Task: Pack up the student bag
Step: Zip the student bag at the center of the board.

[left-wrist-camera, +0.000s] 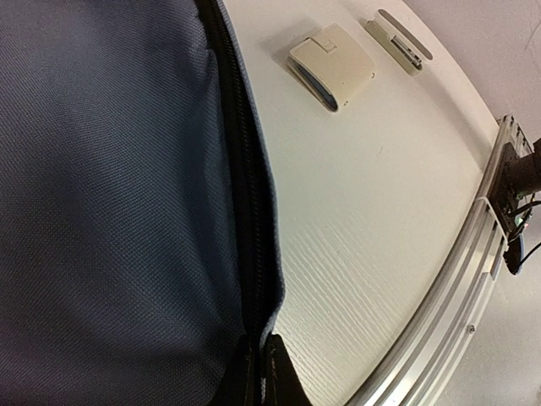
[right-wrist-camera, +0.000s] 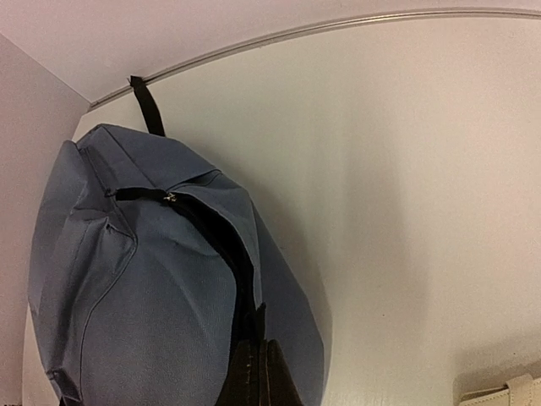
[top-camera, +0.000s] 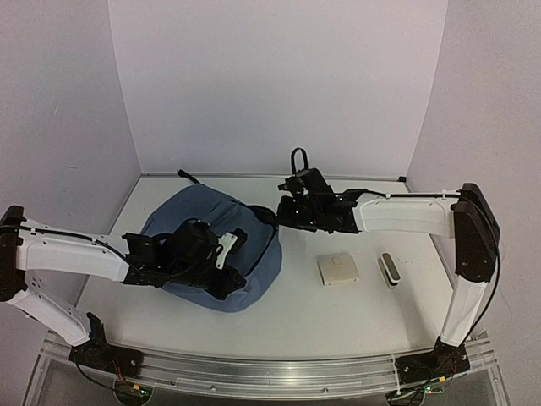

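Note:
The student bag point(top-camera: 205, 222), slate blue with a black zip, lies flat on the left half of the table. My left gripper point(top-camera: 234, 245) rests on its near right side. In the left wrist view it point(left-wrist-camera: 260, 365) is shut on the bag's point(left-wrist-camera: 110, 194) black zip edge. My right gripper point(top-camera: 281, 214) reaches to the bag's far right edge. In the right wrist view it point(right-wrist-camera: 258, 353) is shut on the zip edge of the bag point(right-wrist-camera: 152, 296), by a small black tab. The zip opening gapes slightly and the inside is hidden.
A cream square case point(top-camera: 337, 270) and a small white and black stapler-like item point(top-camera: 389, 269) lie to the right of the bag. Both also show in the left wrist view, the case point(left-wrist-camera: 331, 65) and the item point(left-wrist-camera: 397, 41). A metal rail point(top-camera: 270, 372) runs along the near edge.

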Tool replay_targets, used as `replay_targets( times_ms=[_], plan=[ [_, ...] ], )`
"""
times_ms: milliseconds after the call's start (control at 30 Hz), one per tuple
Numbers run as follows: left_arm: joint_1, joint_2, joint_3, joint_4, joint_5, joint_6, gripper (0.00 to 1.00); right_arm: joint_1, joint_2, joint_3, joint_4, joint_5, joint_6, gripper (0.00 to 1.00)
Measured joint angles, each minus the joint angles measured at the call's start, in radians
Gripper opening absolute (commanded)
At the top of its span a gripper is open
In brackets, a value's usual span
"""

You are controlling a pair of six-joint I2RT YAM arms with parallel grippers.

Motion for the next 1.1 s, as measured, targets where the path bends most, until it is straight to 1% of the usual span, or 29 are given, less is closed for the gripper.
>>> replay_targets(
  times_ms=[33,133,167,300,333,400,433,500,667,867,1033,1100],
  plan=[
    [0.000,-0.007,-0.003,-0.008,0.003,-0.004,0.03,0.000,0.000,-0.002,0.003,-0.010,-0.006,0.00],
    [-0.002,-0.033,-0.010,-0.031,0.013,-0.022,0.17,0.000,-0.002,-0.026,0.034,-0.051,-0.027,0.00],
    [-0.004,-0.045,-0.014,-0.038,0.017,-0.029,0.23,0.000,-0.004,-0.038,0.043,-0.063,-0.033,0.00],
    [-0.016,-0.084,-0.013,-0.051,0.015,-0.049,0.53,0.009,-0.029,-0.092,0.067,-0.105,-0.050,0.00],
    [-0.018,-0.087,-0.005,-0.054,0.006,-0.053,0.60,0.014,-0.040,-0.104,0.069,-0.112,-0.052,0.00],
    [-0.020,-0.083,0.023,-0.057,-0.017,-0.051,0.68,0.030,-0.062,-0.123,0.071,-0.126,-0.051,0.00],
    [-0.020,-0.075,0.046,-0.056,-0.034,-0.042,0.70,0.040,-0.072,-0.128,0.072,-0.132,-0.051,0.00],
    [-0.020,-0.049,0.103,-0.048,-0.061,-0.042,0.73,0.058,-0.087,-0.131,0.076,-0.137,-0.050,0.00],
    [0.000,0.063,0.214,-0.006,-0.108,-0.018,0.74,0.081,-0.122,-0.149,0.083,-0.141,-0.038,0.00],
    [0.049,0.176,0.233,0.007,-0.123,0.004,0.72,0.079,-0.161,-0.180,0.089,-0.138,-0.026,0.00],
    [0.053,0.235,0.237,0.038,-0.120,0.010,0.72,0.079,-0.173,-0.192,0.090,-0.135,-0.017,0.00],
    [0.053,0.254,0.245,0.050,-0.116,0.010,0.69,0.079,-0.175,-0.194,0.090,-0.134,-0.015,0.00]
  ],
)
